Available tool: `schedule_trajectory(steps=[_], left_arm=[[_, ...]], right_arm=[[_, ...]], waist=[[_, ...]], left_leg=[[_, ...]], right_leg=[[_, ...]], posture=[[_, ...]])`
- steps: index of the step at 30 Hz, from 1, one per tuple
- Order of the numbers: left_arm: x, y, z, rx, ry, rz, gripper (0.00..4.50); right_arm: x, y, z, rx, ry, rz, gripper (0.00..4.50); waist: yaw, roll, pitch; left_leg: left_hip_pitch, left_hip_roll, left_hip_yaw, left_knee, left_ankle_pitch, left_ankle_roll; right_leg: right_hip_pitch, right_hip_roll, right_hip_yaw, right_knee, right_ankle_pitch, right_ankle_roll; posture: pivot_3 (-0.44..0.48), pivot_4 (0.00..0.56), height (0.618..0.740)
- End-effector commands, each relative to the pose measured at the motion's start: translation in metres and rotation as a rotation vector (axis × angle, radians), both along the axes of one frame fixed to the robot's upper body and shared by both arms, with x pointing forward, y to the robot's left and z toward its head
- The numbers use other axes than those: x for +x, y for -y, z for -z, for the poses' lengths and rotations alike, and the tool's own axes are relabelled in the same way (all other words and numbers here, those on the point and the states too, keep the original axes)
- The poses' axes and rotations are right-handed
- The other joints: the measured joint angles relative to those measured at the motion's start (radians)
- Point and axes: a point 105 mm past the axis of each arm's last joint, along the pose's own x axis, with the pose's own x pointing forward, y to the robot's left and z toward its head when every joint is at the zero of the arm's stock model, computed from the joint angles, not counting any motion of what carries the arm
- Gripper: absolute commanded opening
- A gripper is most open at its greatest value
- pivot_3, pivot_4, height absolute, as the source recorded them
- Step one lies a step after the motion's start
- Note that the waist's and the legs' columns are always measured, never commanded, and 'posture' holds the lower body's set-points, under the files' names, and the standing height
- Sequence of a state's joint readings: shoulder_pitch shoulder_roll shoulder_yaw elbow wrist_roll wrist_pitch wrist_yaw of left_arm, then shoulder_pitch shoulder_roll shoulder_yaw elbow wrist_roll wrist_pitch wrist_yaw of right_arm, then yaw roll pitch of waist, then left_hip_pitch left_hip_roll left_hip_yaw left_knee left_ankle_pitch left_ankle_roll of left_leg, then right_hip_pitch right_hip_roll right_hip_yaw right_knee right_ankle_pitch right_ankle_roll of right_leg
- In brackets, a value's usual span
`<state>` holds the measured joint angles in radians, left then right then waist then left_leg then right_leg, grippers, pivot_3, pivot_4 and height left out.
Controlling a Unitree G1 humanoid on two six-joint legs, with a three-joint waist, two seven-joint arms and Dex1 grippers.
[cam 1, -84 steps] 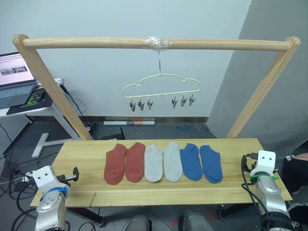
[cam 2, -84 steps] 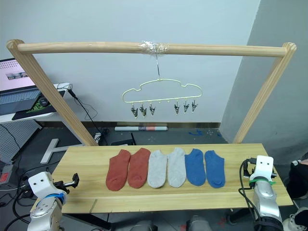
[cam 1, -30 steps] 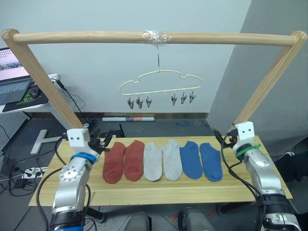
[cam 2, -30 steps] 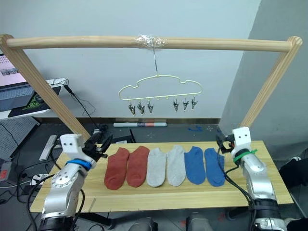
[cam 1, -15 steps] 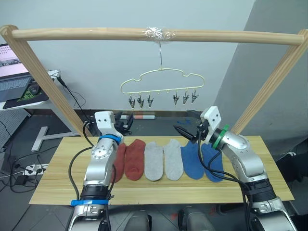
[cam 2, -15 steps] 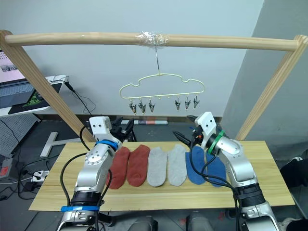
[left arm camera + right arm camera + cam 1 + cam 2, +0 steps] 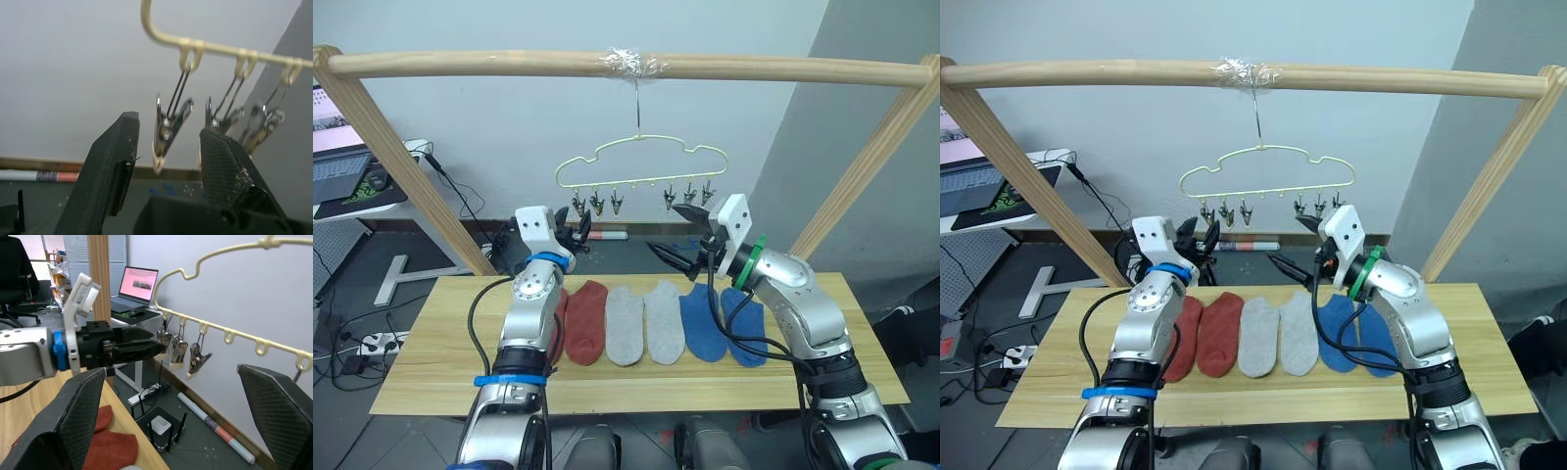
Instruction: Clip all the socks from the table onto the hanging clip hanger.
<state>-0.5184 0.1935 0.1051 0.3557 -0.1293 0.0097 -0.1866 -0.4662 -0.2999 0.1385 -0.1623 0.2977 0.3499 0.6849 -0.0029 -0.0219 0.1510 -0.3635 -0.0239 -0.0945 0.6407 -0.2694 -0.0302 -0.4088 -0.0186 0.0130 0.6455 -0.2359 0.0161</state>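
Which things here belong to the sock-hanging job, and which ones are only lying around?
Job: six socks, red, grey and blue, on the table; clip hanger; left gripper; right gripper.

Lying about: laptop; rolled tube on the floor.

Six socks (image 7: 646, 323) flat on table (image 7: 431, 372) — clip hanger (image 7: 639, 164) seemingly bare.
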Motion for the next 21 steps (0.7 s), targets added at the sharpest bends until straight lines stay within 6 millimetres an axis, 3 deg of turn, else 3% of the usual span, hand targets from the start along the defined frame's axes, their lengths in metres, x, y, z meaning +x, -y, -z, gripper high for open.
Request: schedule_trajectory(steps=[1,9,21], left_arm=[[0.002,0.0,-0.013,0.005,0.056,-0.003,2.3],[0.008,0.0,-0.02,0.001,0.08,-0.015,2.3],[0.012,-0.003,-0.027,0.004,0.106,-0.028,2.3]], right_arm=[[-0.005,-0.003,-0.021,0.027,0.067,-0.026,4.5],[-0.006,-0.004,-0.033,0.04,0.088,-0.028,4.5],[-0.007,-0.005,-0.034,0.03,0.092,-0.039,4.5]], waist=[[0.0,0.0,0.0],[-0.002,0.001,0.005],[-0.006,0.001,0.005]], left_leg=[[0.0,0.0,-0.001,0.0,0.0,0.0],[-0.001,0.0,-0.002,0.001,0.0,0.0],[-0.001,0.0,-0.003,0.002,0.0,0.0]], right_leg=[[0.0,0.0,0.0,0.0,0.0,0.0],[0.0,0.0,0.0,0.0,0.0,0.0],[0.0,0.0,0.0,0.0,0.0,0.0]], posture=[[-0.009,0.138,0.74],[-0.022,0.143,0.74],[-0.026,0.144,0.74]])
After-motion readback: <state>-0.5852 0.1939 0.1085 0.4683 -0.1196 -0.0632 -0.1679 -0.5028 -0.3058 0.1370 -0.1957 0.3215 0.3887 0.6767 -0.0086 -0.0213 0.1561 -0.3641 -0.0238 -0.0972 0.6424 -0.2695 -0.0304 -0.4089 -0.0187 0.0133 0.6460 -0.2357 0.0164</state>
